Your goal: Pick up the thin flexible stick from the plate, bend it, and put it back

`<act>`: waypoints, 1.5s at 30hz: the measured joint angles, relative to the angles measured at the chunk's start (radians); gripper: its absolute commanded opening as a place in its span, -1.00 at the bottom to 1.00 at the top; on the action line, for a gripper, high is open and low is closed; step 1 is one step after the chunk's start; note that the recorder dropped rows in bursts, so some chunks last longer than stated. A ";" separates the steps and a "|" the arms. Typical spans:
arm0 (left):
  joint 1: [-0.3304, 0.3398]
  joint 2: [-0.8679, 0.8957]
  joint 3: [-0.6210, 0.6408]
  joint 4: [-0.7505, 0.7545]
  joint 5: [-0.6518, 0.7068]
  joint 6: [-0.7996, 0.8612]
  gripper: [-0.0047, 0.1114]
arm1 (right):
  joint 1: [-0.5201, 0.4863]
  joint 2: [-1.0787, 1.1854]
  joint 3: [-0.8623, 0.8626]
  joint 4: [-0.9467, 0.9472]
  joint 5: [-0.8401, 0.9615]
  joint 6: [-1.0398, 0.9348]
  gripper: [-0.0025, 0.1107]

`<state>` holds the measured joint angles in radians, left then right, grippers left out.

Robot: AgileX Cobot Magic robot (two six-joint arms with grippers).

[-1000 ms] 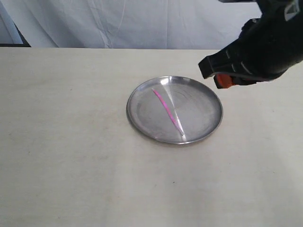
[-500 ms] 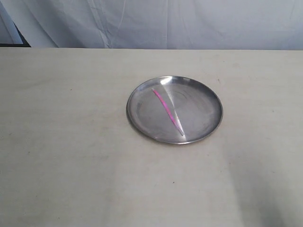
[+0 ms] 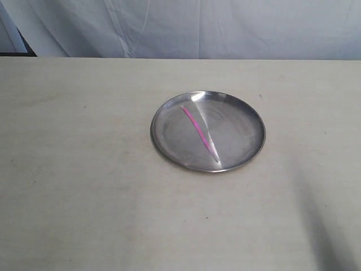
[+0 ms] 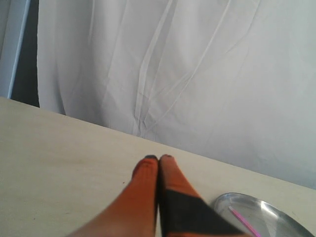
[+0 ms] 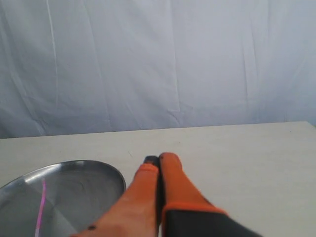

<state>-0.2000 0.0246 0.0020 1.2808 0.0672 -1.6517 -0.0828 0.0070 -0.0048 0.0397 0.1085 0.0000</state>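
The thin pink stick [image 3: 196, 127] lies slightly curved across the round silver plate [image 3: 248, 127] in the middle of the table, its pale end toward the plate's near rim. Neither gripper shows in the exterior view. In the left wrist view my left gripper [image 4: 158, 158] is shut and empty above bare table, with the plate [image 4: 276, 213] and the stick [image 4: 244, 223] off to one side. In the right wrist view my right gripper [image 5: 159, 159] is shut and empty, beside the plate [image 5: 106, 175] that holds the stick [image 5: 41, 207].
The pale beige table [image 3: 84, 186] spreads all around the plate. A white cloth backdrop [image 3: 197, 28] hangs behind the table's far edge. A dark gap [image 3: 17, 45] shows at the far left corner.
The right arm, which hung over the plate's far right edge a second ago, has pulled out of the exterior view. The stick and the plate have not moved.
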 measured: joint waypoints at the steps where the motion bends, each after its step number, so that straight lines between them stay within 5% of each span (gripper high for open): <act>1: 0.000 0.000 0.000 0.000 0.000 0.000 -0.92 | 0.000 0.000 0.000 -0.002 0.005 0.000 -0.96; 45: 0.000 0.000 0.000 0.000 0.000 0.000 -0.92 | 0.000 0.000 0.000 -0.002 0.022 0.000 -0.96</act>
<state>-0.2000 0.0246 0.0020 1.2808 0.0672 -1.6517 -0.0828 0.0070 -0.0048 0.0378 0.1306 0.0000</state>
